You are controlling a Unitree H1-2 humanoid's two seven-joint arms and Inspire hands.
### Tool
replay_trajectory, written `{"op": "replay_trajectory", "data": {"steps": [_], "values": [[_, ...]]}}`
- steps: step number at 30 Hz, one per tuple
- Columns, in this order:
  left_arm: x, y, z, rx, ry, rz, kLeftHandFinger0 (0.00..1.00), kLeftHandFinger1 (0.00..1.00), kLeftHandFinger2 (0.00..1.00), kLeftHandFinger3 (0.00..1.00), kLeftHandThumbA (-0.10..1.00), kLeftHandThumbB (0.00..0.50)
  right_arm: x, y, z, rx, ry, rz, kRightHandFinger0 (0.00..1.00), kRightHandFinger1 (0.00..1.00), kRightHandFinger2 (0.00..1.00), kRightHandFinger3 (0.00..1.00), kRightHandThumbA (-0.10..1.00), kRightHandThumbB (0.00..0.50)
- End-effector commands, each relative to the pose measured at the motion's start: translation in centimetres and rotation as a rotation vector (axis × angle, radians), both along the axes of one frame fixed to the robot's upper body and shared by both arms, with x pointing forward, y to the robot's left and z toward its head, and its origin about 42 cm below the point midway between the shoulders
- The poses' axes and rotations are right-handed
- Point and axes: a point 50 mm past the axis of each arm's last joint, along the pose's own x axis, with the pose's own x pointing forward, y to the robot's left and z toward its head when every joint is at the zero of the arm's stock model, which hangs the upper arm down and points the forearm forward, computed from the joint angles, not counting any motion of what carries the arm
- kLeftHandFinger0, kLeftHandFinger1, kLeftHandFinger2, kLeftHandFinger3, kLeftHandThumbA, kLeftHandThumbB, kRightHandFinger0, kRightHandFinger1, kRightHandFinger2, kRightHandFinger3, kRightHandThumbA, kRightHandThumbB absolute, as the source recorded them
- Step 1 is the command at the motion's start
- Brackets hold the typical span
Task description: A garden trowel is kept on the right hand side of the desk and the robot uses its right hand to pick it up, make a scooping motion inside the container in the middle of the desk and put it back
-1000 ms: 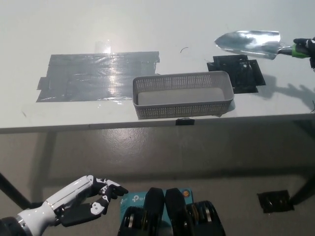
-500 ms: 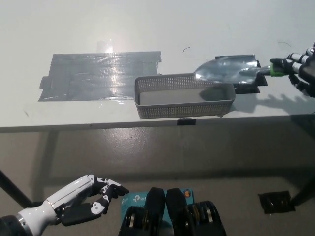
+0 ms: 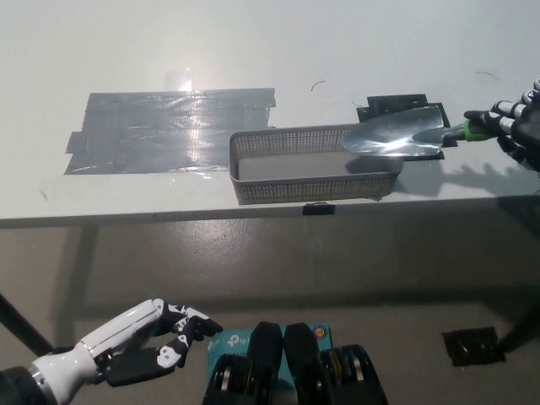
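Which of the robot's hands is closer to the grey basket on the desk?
Right. Its black right hand holds the trowel with the blade over the right end of the basket; the white left hand rests below the desk edge, far off.

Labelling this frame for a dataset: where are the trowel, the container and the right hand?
trowel [image 3: 396,135], head view, on the shiny blade.
container [image 3: 312,187], head view, on its front mesh wall.
right hand [image 3: 518,125], head view, on the black fingers by the green handle.

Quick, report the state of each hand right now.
Left hand: open, holding nothing, resting at lower left.
Right hand: shut on the trowel, its blade over the basket's right end.
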Motion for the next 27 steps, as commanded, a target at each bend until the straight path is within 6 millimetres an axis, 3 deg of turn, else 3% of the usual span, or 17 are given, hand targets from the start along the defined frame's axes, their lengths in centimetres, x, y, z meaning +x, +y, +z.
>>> {"op": "replay_trajectory", "data": {"steps": [1, 4, 9, 10, 11, 14, 15, 17, 18, 19, 20, 21, 23, 24, 25, 26, 27], "values": [[0.4, 0.6, 1.7, 0.036, -0.056, -0.020, 0.78, 0.75, 0.72, 0.70, 1.00, 0.455, 0.8, 1.5, 5.1, -0.049, -0.121, 0.041, 0.00, 0.00, 0.23, 0.22, -0.10, 0.075], [0.4, 0.6, 1.7, 0.036, -0.055, -0.023, 0.77, 0.75, 0.72, 0.70, 1.00, 0.455, 0.8, 2.1, 5.2, -0.044, -0.145, 0.077, 0.00, 0.00, 0.25, 0.20, -0.10, 0.126], [0.4, 0.3, 1.8, 0.038, -0.058, -0.024, 0.76, 0.74, 0.71, 0.69, 1.00, 0.454, 0.5, 4.1, 5.9, -0.078, -0.148, 0.130, 0.00, 0.00, 0.08, 0.18, -0.10, 0.072], [0.5, 0.3, 1.8, 0.041, -0.059, -0.025, 0.75, 0.74, 0.70, 0.69, 1.00, 0.454, 0.5, 4.2, 6.0, -0.078, -0.143, 0.132, 0.00, 0.00, 0.15, 0.19, -0.10, 0.059], [0.5, 0.3, 1.9, 0.041, -0.061, -0.029, 0.76, 0.74, 0.70, 0.69, 1.00, 0.453, 0.6, 4.4, 6.2, -0.064, -0.136, 0.140, 0.00, 0.00, 0.13, 0.16, -0.10, 0.046], [0.5, 0.1, 2.0, 0.042, -0.067, -0.030, 0.75, 0.73, 0.69, 0.69, 1.00, 0.456, 0.5, 4.7, 6.4, -0.077, -0.136, 0.153, 0.00, 0.00, 0.06, 0.20, -0.10, 0.063], [0.5, 0.0, 2.0, 0.041, -0.066, -0.032, 0.74, 0.73, 0.69, 0.68, 1.00, 0.457, 0.5, 4.7, 6.5, -0.098, -0.132, 0.144, 0.00, 0.00, 0.03, 0.24, -0.10, 0.117], [0.6, 0.1, 2.0, 0.037, -0.068, -0.036, 0.74, 0.72, 0.68, 0.68, 1.00, 0.449, 0.7, 4.6, 6.3, -0.097, -0.121, 0.144, 0.00, 0.00, 0.01, 0.20, -0.10, 0.086], [0.6, 0.1, 2.0, 0.040, -0.067, -0.031, 0.74, 0.72, 0.68, 0.68, 1.00, 0.461, 0.7, 4.3, 6.3, -0.114, -0.126, 0.144, 0.00, 0.00, 0.14, 0.17, -0.10, 0.081], [0.5, 0.1, 2.0, 0.040, -0.067, -0.029, 0.74, 0.73, 0.68, 0.68, 1.00, 0.463, 0.8, 4.0, 6.3, -0.114, -0.122, 0.133, 0.00, 0.00, 0.15, 0.21, -0.10, 0.071], [0.5, 0.1, 2.1, 0.041, -0.068, -0.029, 0.74, 0.73, 0.69, 0.68, 1.00, 0.463, 0.8, 4.0, 6.3, -0.114, -0.121, 0.132, 0.00, 0.00, 0.07, 0.21, -0.10, 0.072], [0.5, 0.1, 2.2, 0.037, -0.063, -0.031, 0.73, 0.73, 0.69, 0.68, 1.00, 0.469, 0.9, 3.7, 6.3, -0.103, -0.086, 0.085, 0.00, 0.00, 0.09, 0.22, -0.10, 0.046], [0.4, 0.1, 2.3, 0.033, -0.062, -0.029, 0.72, 0.73, 0.69, 0.69, 1.00, 0.469, 1.4, 3.1, 6.1, -0.069, -0.082, 0.049, 0.00, 0.00, 0.34, 0.26, -0.10, 0.100], [0.3, 0.0, 2.2, 0.027, -0.062, -0.030, 0.71, 0.72, 0.68, 0.68, 1.00, 0.466, 1.5, 2.7, 6.1, -0.052, -0.080, 0.030, 0.00, 0.00, 0.22, 0.17, -0.10, 0.113], [0.2, 0.0, 2.1, 0.026, -0.062, -0.030, 0.70, 0.72, 0.68, 0.67, 1.00, 0.467, 1.5, 2.7, 6.1, -0.051, -0.080, 0.028, 0.00, 0.00, 0.20, 0.16, -0.10, 0.113], [0.2, 0.0, 2.1, 0.027, -0.060, -0.029, 0.70, 0.72, 0.68, 0.67, 1.00, 0.464, 1.8, 2.4, 6.3, -0.052, -0.079, -0.023, 0.00, 0.00, 0.07, 0.05, -0.10, 0.088], [0.2, 0.0, 2.0, 0.027, -0.062, -0.028, 0.70, 0.72, 0.69, 0.68, 1.00, 0.456, 2.3, 2.0, 6.5, -0.053, -0.076, -0.100, 0.00, 0.00, 0.12, 0.00, -0.10, 0.058]]}}
